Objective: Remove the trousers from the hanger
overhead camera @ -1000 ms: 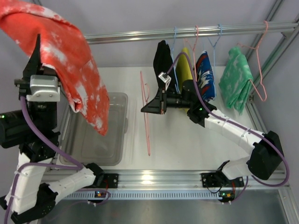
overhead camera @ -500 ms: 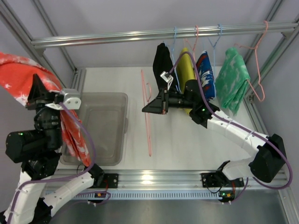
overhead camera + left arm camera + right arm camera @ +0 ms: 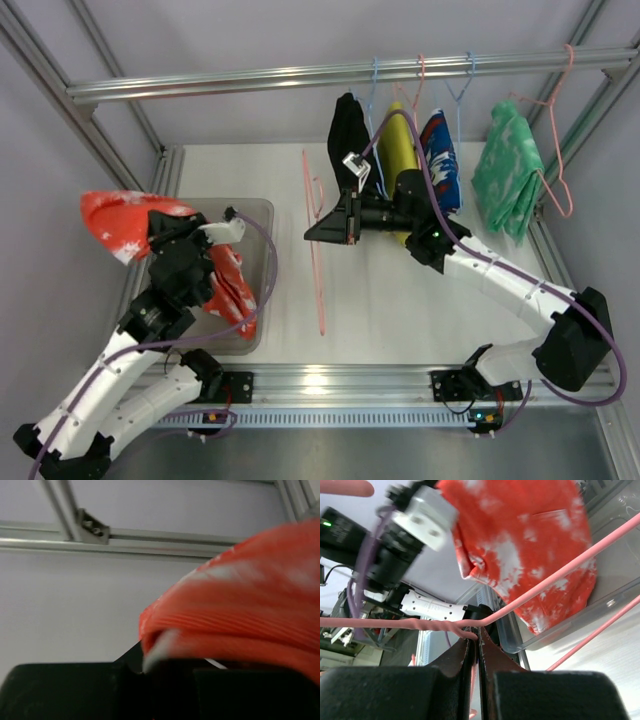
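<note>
The trousers [image 3: 118, 217] are off the hanger [image 3: 317, 290] and well apart from it, bunched at the left side of the table [image 3: 400, 310]. The left gripper [image 3: 167, 666] is clamped on a fold of the cloth; the wrist view shows the red-orange fabric pinched between its dark fingers and bulging out above them. From above, one lobe of the garment spills over the left rim of the clear bin [image 3: 266, 258], toward the side wall and the slanted frame post, while another lobe hangs inside the bin, close to its near right corner. The right gripper [image 3: 476, 641] has its jaws together on the hanger's twisted pink neck. The hanger's long, narrow frame runs from far to near across the middle of the table, just right of the bin's right wall. Between that frame and the right arm's base lies a broad stretch of bare white tabletop. At the far edge, the rail [image 3: 300, 77] carries a black garment [image 3: 347, 125], a yellow one [image 3: 397, 140], a blue patterned one [image 3: 441, 165] and a green one [image 3: 505, 165], crowded just behind the right arm's wrist.
</note>
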`<state>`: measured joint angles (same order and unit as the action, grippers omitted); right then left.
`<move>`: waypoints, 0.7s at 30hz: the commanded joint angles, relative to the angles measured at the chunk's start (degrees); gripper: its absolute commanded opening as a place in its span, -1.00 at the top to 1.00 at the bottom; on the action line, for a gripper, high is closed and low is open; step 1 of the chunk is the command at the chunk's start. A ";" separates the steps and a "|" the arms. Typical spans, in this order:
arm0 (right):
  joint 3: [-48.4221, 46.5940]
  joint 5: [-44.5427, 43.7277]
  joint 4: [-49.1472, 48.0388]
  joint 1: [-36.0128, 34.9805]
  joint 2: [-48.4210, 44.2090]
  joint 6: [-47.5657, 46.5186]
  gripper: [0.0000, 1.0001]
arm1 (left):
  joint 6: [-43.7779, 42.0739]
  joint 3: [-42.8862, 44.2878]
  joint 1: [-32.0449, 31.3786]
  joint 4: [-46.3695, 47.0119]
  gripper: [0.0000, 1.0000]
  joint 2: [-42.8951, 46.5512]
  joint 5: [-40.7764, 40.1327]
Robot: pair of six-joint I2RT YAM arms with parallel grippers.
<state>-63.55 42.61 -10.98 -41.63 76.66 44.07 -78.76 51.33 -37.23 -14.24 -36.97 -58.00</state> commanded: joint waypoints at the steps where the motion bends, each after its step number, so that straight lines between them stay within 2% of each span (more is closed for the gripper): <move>1: -3.60 0.46 -0.27 -1.09 -0.29 -0.92 1.00 | 4.66 -3.07 0.14 -2.18 1.00 -0.03 -3.88; 2: -3.60 0.46 -0.27 -1.09 -0.20 -1.01 1.00 | 6.32 -3.34 0.14 -3.15 1.00 -0.64 -3.88; 5: -3.95 0.46 0.26 -1.00 0.15 -1.10 1.00 | 20.62 2.43 0.14 -14.72 1.00 -6.42 -1.25; 6: -4.04 0.46 0.35 -1.09 0.24 -1.10 1.00 | 31.11 5.07 0.23 -19.11 1.00 -8.53 0.24; 7: -4.21 0.46 0.35 -1.09 0.24 -1.18 1.00 | 37.30 11.53 0.41 -29.08 1.00 -10.56 5.13; 8: -4.48 0.37 0.35 -1.00 0.50 -1.27 1.00 | 42.59 14.38 0.67 -33.27 1.00 -12.49 8.22; 9: -4.65 0.37 0.70 -1.09 0.59 -1.18 1.00 | 51.43 16.50 0.76 -36.44 1.00 -15.64 11.12; 12: -5.36 0.46 1.83 -0.91 0.51 -1.88 1.00 | 59.40 16.88 1.90 -37.80 1.00 -17.61 17.56; 15: -5.45 0.54 2.89 -0.74 -0.28 -2.76 1.00 | 64.32 13.19 6.37 -37.35 1.00 -19.10 22.20; 18: -5.18 0.54 4.04 -0.39 -1.16 -3.47 1.00 | 66.81 10.90 16.55 -36.04 1.00 -20.68 29.48; 19: -5.09 0.54 4.30 -0.39 -1.43 -3.56 1.00 | 67.07 10.72 22.67 -35.60 1.00 -21.03 31.17; 21: -4.92 0.46 4.57 -0.21 -1.87 -3.73 1.00 | 67.77 10.20 27.02 -34.29 1.00 -21.91 32.33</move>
<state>-65.82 42.63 -7.18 -41.63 77.10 42.04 -16.78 61.80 -16.38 -48.77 -58.83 -30.39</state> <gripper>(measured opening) 0.025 0.114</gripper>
